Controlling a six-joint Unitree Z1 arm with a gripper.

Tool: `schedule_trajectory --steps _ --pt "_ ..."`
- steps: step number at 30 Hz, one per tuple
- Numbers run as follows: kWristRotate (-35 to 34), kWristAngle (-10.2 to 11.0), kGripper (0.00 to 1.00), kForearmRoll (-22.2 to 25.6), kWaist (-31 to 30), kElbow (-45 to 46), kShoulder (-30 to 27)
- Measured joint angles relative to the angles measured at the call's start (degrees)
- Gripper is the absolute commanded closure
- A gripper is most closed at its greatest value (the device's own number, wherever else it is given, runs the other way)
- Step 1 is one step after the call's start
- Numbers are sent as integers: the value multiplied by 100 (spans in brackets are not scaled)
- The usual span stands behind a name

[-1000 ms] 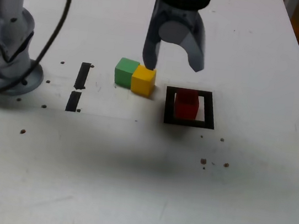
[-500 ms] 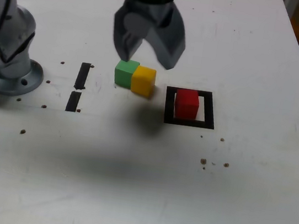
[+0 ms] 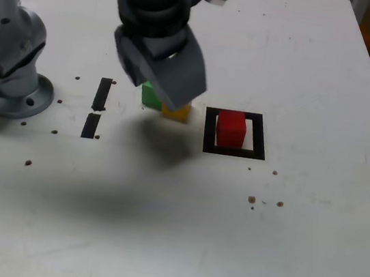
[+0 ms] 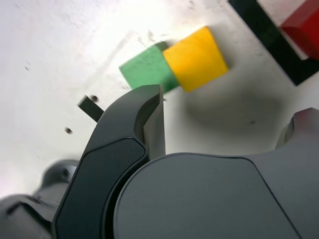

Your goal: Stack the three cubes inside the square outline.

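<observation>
The red cube stands inside the square outline on the white table. Just to the exterior view's left of the outline, the green cube and the yellow cube sit side by side and touching, largely covered by my gripper. It hangs above the pair, open, with nothing between its fingers. In the wrist view the green cube and yellow cube lie beyond the fingertips of the gripper. A corner of the outline and the red cube also show there.
The arm's grey base stands at the exterior view's left. Two short black strips lie between the base and the cubes. Small dark specks dot the table. The table's edge runs along the exterior view's right.
The gripper has swung from near the outline toward the exterior view's left and come down over the green and yellow cubes. Its jaws have spread wider. The cubes have not moved.
</observation>
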Motion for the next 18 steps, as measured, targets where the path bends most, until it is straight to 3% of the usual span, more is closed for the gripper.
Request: schedule_trajectory --steps 8,16,18 --pt "706 638 8 -4 -315 150 -398" --pt "1139 975 8 -41 -536 142 -508" --pt "1279 1169 8 -41 -662 127 -519"
